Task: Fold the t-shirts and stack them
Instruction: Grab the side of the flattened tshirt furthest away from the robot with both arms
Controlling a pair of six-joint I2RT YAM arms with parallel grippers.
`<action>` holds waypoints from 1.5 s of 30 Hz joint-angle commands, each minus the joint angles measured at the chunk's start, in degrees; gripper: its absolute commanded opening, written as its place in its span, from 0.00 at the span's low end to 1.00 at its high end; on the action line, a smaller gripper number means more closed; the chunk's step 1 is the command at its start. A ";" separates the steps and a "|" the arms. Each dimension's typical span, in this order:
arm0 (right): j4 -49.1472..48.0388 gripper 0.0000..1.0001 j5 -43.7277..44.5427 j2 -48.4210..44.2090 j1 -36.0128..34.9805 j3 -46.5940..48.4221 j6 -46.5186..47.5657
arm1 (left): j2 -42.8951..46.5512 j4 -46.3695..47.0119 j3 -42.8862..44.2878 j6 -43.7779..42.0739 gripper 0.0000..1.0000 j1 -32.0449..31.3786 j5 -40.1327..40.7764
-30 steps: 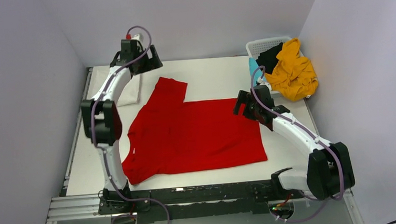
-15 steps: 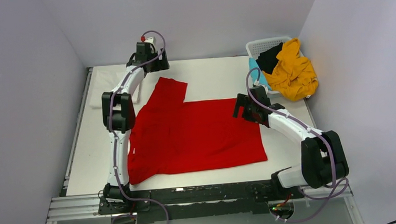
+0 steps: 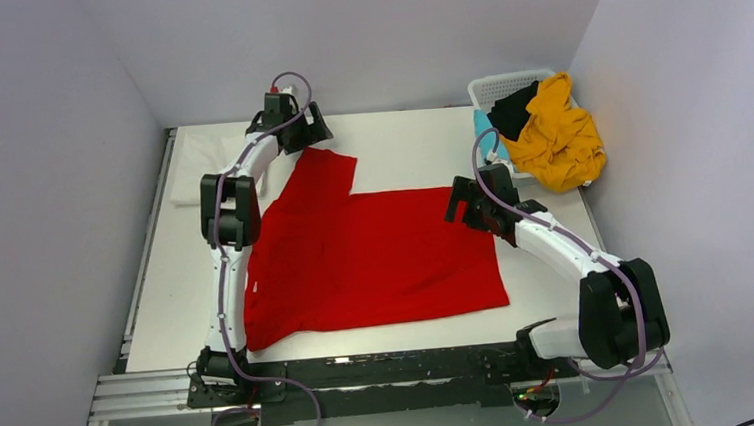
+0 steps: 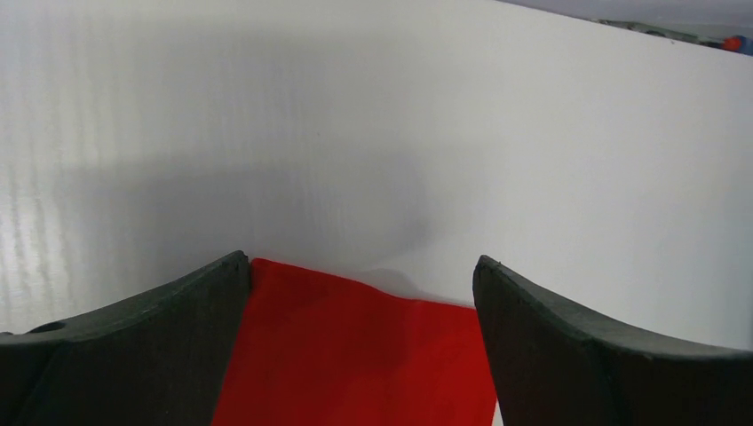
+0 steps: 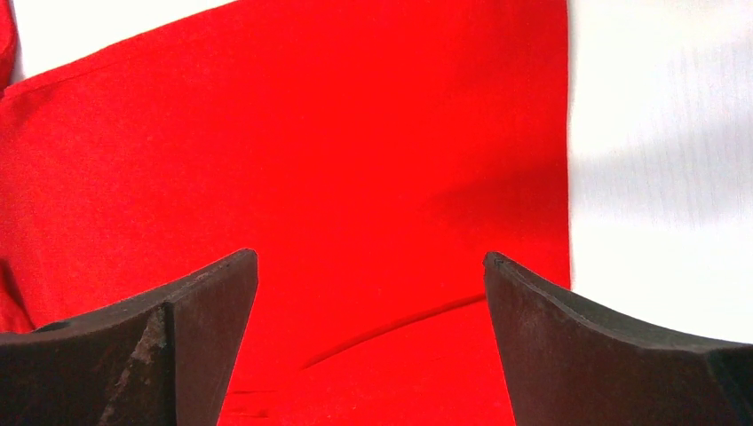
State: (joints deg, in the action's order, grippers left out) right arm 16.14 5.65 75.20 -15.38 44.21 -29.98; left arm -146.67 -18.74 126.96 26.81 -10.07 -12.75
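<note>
A bright red t-shirt (image 3: 376,258) lies spread flat on the white table, one sleeve pointing to the far left. My left gripper (image 3: 306,138) is open at that sleeve's far end; in the left wrist view the red sleeve edge (image 4: 355,355) lies between the open fingers (image 4: 142,337). My right gripper (image 3: 465,205) is open over the shirt's far right corner; in the right wrist view red cloth (image 5: 355,177) fills the gap between the fingers (image 5: 604,346). A folded white t-shirt (image 3: 200,175) lies at the far left. Mustard-yellow (image 3: 554,140), black (image 3: 514,109) and teal (image 3: 485,127) shirts sit in the basket.
A white lattice basket (image 3: 504,86) stands at the table's far right corner, with shirts spilling over its rim. Grey walls close in the table on the left, back and right. A metal rail (image 3: 145,395) runs along the near edge.
My left gripper has moved right and come down to the red sleeve's far end. The right gripper has barely moved.
</note>
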 commanded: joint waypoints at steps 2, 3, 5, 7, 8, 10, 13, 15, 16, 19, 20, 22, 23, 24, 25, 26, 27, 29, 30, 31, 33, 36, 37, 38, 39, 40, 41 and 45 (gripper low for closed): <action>-2.91 1.00 0.15 -2.34 0.43 -1.40 0.73 | -1.53 -4.04 -1.28 2.45 0.99 -0.20 -9.69; -3.11 1.00 0.03 -2.78 0.39 -1.67 0.76 | -1.97 -5.06 -0.92 1.88 0.99 -0.42 -10.54; -3.42 1.00 -0.31 -3.25 0.35 -2.21 0.75 | -2.61 -6.96 -0.12 0.93 0.96 -0.77 -11.15; -3.48 1.00 -0.29 -3.54 0.42 -2.44 0.65 | -2.47 -8.25 -0.11 -0.17 0.90 -1.35 -10.19; -3.41 1.00 -0.26 -3.59 0.37 -2.46 0.62 | -2.20 -8.91 -0.19 -0.82 0.86 -1.64 -9.01; -3.37 1.00 -0.30 -3.69 0.48 -2.44 0.46 | -1.19 -10.73 -0.45 -2.14 0.79 -2.32 -5.81; -3.26 1.00 -0.29 -3.71 0.42 -2.38 0.13 | 0.42 -14.00 -0.82 -4.83 0.73 -3.49 1.78; -3.40 1.00 -0.34 -3.46 0.46 -2.30 -0.01 | 0.70 -16.58 0.00 -6.68 0.69 -4.16 5.82; -3.33 1.00 -0.37 -3.33 0.44 -2.16 -0.07 | 0.59 -17.68 0.66 -7.32 0.65 -4.42 7.68; -3.23 1.00 -0.33 -2.92 0.46 -1.86 -0.32 | 0.48 -20.26 1.14 -8.67 0.55 -5.02 9.89; -3.24 1.00 -0.31 -2.84 0.42 -1.77 -0.34 | 0.46 -20.54 1.11 -8.96 0.51 -5.13 9.90; -3.19 1.00 0.34 -2.72 0.43 -1.53 -0.42 | 0.48 -20.63 0.89 -9.87 0.38 -5.13 9.23; -3.02 1.00 0.78 -2.53 0.41 -1.31 -0.50 | 0.50 -20.59 0.80 -10.22 0.28 -5.14 8.94; -2.70 1.00 1.51 -2.21 0.43 -0.77 -0.62 | 0.55 -20.51 0.61 -10.40 0.14 -5.14 8.79; -2.52 1.00 2.23 -1.78 0.46 -0.26 -0.75 | 0.70 -20.34 0.41 -10.52 0.02 -5.14 8.70; -2.02 1.00 3.20 -1.16 0.44 0.38 -0.89 | 0.90 -20.16 0.12 -10.73 0.00 -5.14 8.65; -1.51 1.00 4.50 -0.32 0.47 1.41 -1.28 | 1.25 -19.93 -0.11 -10.85 0.00 -5.13 8.56; 0.20 1.00 6.71 2.18 0.42 4.40 -2.01 | 2.68 -18.67 -1.37 -11.23 0.00 -5.14 8.37; 0.96 1.00 7.85 3.65 0.37 5.98 -2.27 | 3.90 -17.83 -2.45 -11.33 0.00 -5.14 8.36; 1.73 1.00 8.86 5.57 0.33 7.91 -2.94 | 5.31 -17.03 -3.53 -11.22 0.00 -5.14 8.40; 3.38 0.99 11.11 10.05 0.36 11.88 -4.32 | 8.37 -14.86 -6.22 -10.89 0.00 -5.14 7.74; 7.23 0.97 14.20 19.87 0.18 19.82 -5.42 | 12.90 -11.77 -10.57 -10.81 0.00 -5.20 6.22; 8.90 0.97 16.01 23.26 0.01 23.04 -5.85 | 13.91 -11.35 -11.27 -10.75 0.00 -5.30 6.40; 10.93 0.96 17.79 26.11 -0.09 27.22 -6.23 | 14.63 -11.18 -12.02 -10.78 0.00 -5.39 6.77; 12.94 0.96 19.23 29.24 -0.30 30.65 -6.57 | 15.23 -10.99 -12.59 -10.98 0.00 -5.45 7.04; 14.47 0.96 20.71 31.97 -0.42 33.57 -6.79 | 15.76 -10.89 -13.20 -11.11 0.00 -5.49 7.12; 15.55 0.96 22.03 34.34 -0.52 35.92 -7.03 | 16.20 -10.76 -13.74 -11.04 0.00 -5.49 7.02; 19.38 0.96 28.08 42.25 -0.58 43.18 -8.92 | 17.86 -9.64 -16.58 -11.03 0.00 -5.74 6.18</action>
State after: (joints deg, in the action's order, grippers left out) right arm 28.05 24.51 112.33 -15.73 80.60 -36.03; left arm -133.82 -30.61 112.25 16.71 -15.25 -5.37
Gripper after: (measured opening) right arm 0.962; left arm 0.016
